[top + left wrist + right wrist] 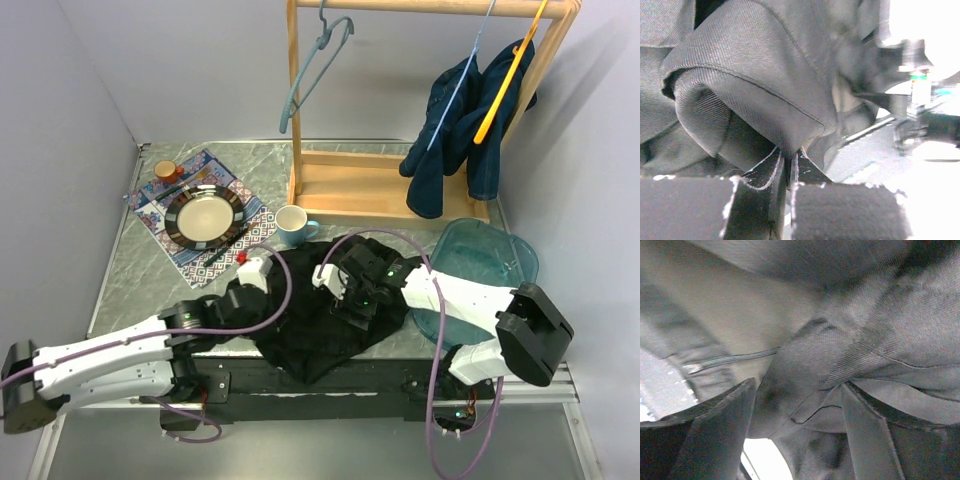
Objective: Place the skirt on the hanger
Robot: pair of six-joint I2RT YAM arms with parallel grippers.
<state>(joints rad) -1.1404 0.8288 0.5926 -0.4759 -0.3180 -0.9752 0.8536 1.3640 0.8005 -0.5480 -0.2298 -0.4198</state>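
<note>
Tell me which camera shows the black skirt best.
Top external: it alone shows the whole crumpled skirt and its outline. The left wrist shows just one hemmed fold, the right wrist just close-up folds and seams.

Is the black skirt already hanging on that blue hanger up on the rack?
No, the skirt lies crumpled on the table, while the blue hanger hangs bare on the wooden rack.

The black twill cloth skirt (755,75) showed a fine diagonal weave, matt, with stitched hems. The grey marbled counter (130,275) looked smooth and faintly shiny, the pale wooden rack (350,200) bare and satiny. The round dark-rimmed ceramic plate (203,216) was glossy; the teal plastic tub (500,250), translucent and smooth.
</note>
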